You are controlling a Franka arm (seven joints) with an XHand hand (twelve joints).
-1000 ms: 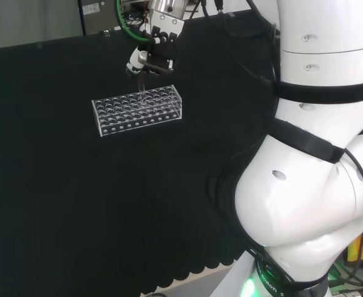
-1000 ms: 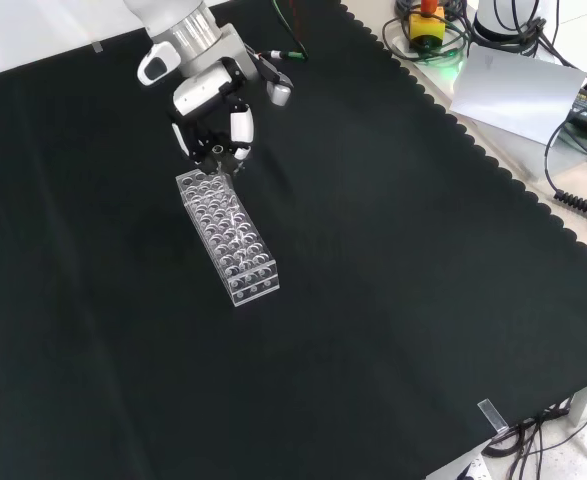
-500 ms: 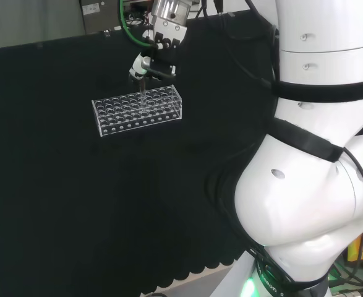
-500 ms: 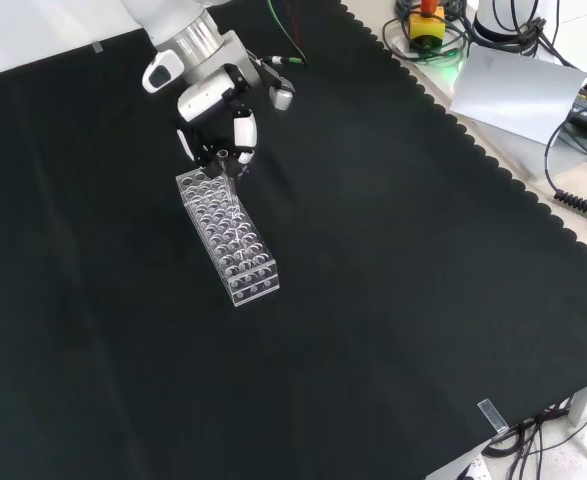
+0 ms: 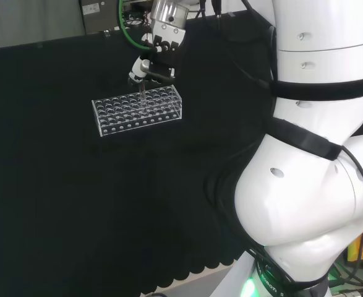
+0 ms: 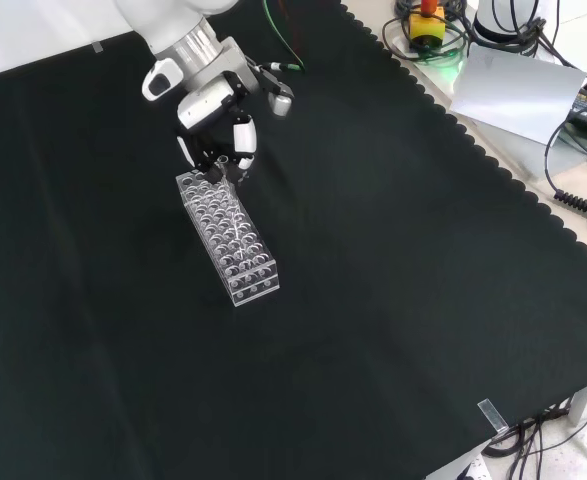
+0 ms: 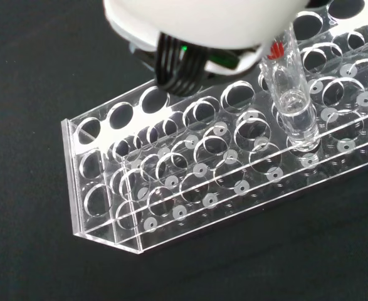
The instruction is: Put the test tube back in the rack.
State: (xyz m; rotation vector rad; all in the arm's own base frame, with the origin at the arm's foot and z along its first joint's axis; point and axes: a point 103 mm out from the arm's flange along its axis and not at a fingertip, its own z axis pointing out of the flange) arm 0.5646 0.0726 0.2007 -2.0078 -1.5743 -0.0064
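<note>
In the head view, the clear rack [image 5: 137, 109] stands on the black cloth [image 5: 76, 204] at the far left part of the bench. Just to its right and above, the hand [image 5: 149, 67] hangs over the rack's far row, with its fingers curled together in a pinch on the top of the test tube [image 5: 141, 96]. The tube points straight down, and its lower end is already inside the rack, or at least at a hole.

In the wrist view the tube [image 7: 292, 103] stands upright in one hole of the rack [image 7: 190, 182].

I think the tube is light, stiff and smooth, so it can slip in a pinch, and it is thin glass or plastic that can crack if it is pushed sideways against a hole. The upper end is the right place to hold it.

In the front view the tube is hard to see against the rack [image 6: 228, 235], but its top rim shows just above the fingertips. I cannot tell if the bottom already rests on the rack's floor.
</note>
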